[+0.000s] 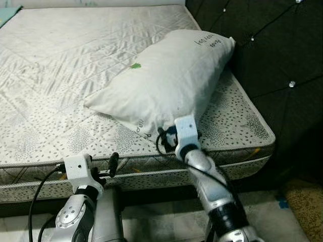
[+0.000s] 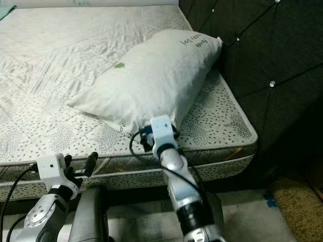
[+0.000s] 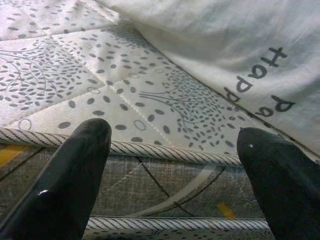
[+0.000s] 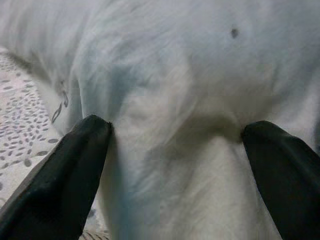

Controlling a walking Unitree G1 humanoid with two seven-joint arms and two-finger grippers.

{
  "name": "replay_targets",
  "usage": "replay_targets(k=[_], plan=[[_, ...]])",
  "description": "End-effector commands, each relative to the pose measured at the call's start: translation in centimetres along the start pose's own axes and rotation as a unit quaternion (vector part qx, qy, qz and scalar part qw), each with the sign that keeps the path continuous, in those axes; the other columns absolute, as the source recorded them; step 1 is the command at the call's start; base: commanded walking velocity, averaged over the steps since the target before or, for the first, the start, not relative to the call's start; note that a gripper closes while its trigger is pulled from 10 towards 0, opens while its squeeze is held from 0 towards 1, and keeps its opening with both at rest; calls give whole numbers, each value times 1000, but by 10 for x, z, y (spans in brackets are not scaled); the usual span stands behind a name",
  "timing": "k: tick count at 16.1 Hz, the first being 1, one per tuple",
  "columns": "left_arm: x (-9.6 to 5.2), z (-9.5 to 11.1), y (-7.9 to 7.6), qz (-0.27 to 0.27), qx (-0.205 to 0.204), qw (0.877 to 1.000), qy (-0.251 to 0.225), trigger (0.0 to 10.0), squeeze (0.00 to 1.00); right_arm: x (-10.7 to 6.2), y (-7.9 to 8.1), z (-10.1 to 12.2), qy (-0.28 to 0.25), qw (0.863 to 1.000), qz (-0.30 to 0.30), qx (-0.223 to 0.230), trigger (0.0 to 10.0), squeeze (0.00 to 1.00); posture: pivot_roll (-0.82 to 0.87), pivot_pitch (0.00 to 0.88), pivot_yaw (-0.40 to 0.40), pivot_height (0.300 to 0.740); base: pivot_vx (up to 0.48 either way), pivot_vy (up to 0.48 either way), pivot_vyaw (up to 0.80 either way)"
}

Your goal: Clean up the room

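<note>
1. Pillow (image 1: 166,75) lay slantwise on the bare mattress (image 1: 60,80), its far end touching the dark tufted headboard (image 1: 272,45) at the bed's head-end corner and its near end reaching almost to the front edge. That skewed lie, neither square to the head nor flat against it, is probably why it counted as something to tidy.

2. Right hand (image 1: 164,138) was up at the pillow's near end, just above the front edge of the mattress. In the right wrist view its two black fingers (image 4: 60,170) stood spread with pale pillow fabric bulging between them, touching or nearly so, but not clenched; the hand was released and set to straddle a fold of cloth, which looks like the way to get purchase on something so soft.

3. Left hand (image 1: 108,169) hung lower, in front of the mattress's piped front edge and well apart from the pillow. Its fingers (image 3: 65,185) were spread wide and held nothing, pointing at the dotted quilting with the pillow's printed lettering beyond.

4. A small green speck (image 1: 135,65) sat on top of the pillow; what it was could not be told.

5. By my reading the grasp was not yet made, so the pillow remained to be straightened against the headboard.
</note>
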State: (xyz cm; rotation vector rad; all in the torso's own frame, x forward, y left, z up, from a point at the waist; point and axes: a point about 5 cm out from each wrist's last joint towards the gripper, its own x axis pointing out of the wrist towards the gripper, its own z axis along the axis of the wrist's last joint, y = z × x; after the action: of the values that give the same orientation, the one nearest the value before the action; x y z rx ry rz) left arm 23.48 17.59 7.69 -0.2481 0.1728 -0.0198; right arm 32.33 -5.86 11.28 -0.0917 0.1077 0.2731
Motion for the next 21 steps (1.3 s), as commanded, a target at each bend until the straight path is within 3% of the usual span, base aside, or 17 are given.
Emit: replay_targets(k=[1, 3, 5, 7, 8, 9, 10, 21], plan=[[1, 2, 2, 4, 3, 1000, -1, 10000, 0, 0, -14, 13, -41, 999, -28, 15, 10000, 0, -18, 112, -7, 479, 0, 0, 0], [2, 2, 2, 5, 2, 1000, -2, 10000, 0, 0, -29, 13, -44, 998, -49, -6, 10000, 0, -30, 110, -3, 479, 0, 0, 0], [3, 2, 2, 3, 2, 1000, -1, 10000, 0, 1, -33, 0, -9, 999, -46, -24, 10000, 0, -28, 108, -3, 479, 0, 0, 0], [4, 3, 2, 7, 2, 1000, -7, 10000, 0, 0, -16, -19, 44, 998, -3, -42, 10000, 0, -21, 106, -3, 479, 0, 0, 0], [4, 3, 2, 8, 3, 1000, -8, 10000, 0, 0, -11, -20, 44, 998, 7, -35, 10000, 0, -19, 105, -4, 479, 0, 0, 0], [3, 3, 2, 9, 3, 1000, -7, 10000, 0, 0, 2, -20, 43, 998, 31, -27, 8196, 0, -16, 102, -3, 479, 0, 0, 0], [3, 3, 2, 10, 3, 1000, -7, 10000, 0, 1, 9, -19, 39, 998, 46, -17, 0, 0, -13, 100, -4, 479, 0, 0, 0], [4, 2, 3, 12, 4, 1000, -6, 10000, 0, 16, 7, 1, -1, 1000, 15, 10, 0, 0, -6, 82, -3, 479, 0, 0, 0]])
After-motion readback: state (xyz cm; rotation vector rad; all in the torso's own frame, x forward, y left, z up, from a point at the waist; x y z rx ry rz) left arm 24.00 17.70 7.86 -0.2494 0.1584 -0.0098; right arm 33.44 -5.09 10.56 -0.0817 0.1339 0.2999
